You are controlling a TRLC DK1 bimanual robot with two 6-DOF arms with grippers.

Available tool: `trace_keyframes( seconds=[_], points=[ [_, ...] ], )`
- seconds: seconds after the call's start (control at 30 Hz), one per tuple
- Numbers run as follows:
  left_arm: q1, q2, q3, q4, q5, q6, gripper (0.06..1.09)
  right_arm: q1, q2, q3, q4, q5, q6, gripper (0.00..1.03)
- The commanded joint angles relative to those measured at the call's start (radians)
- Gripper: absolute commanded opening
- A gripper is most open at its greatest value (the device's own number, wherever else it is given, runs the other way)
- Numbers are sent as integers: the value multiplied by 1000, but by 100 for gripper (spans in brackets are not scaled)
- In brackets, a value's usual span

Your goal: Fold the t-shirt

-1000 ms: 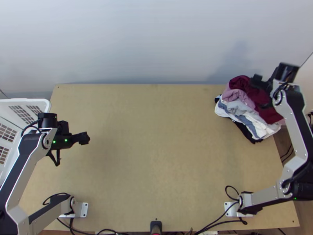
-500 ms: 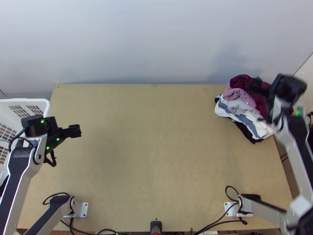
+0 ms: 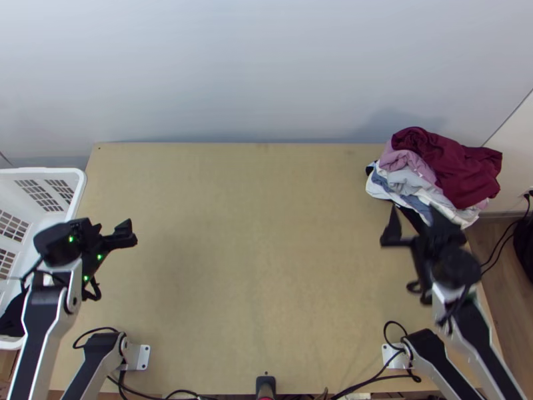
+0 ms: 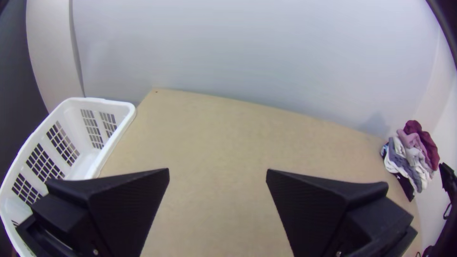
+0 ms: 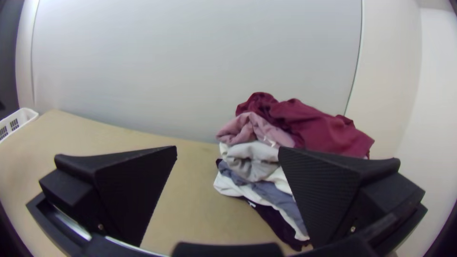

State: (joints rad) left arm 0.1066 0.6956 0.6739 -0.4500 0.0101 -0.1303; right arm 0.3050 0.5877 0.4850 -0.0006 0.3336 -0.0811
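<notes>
T-shirt pile [image 3: 408,181] lay bunched at the counter's [image 3: 266,253] far right corner, maroon cloth [image 3: 460,175] on top. My left hand [image 3: 112,225] hung wide near the left edge; my right hand [image 3: 413,219], wide too, near the right edge.

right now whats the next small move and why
Probably draw the right end effector back from the burgundy garment toward the table's near edge: that garment lies bunched on top of the pile, while the end effector is open and empty on the near side of the pile, and already moving away from it.
</notes>
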Motion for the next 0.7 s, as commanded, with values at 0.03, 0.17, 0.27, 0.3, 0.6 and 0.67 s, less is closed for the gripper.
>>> trace_keyframes(
  seconds=[0.03, 0.17, 0.27, 0.3, 0.6, 0.67],
  points=[
    [25, -209, -215, 194, -4, 27, 105, 89, -485, -352, 8, 19, -22, 99],
    [56, -357, -333, 321, -4, 106, 105, 65, -589, -414, -78, 27, 12, 99],
    [47, -378, -389, 361, -16, 127, 105, 48, -592, -434, -108, 27, 58, 99],
    [47, -380, -416, 410, -36, 127, 105, 43, -589, -434, -110, 27, 66, 99],
    [-24, -663, -626, 376, -61, 69, 105, 49, -591, -431, -127, 25, 112, 99],
    [-5, -653, -625, 324, -62, 14, 105, 49, -591, -431, -127, 25, 112, 99]
  ],
)
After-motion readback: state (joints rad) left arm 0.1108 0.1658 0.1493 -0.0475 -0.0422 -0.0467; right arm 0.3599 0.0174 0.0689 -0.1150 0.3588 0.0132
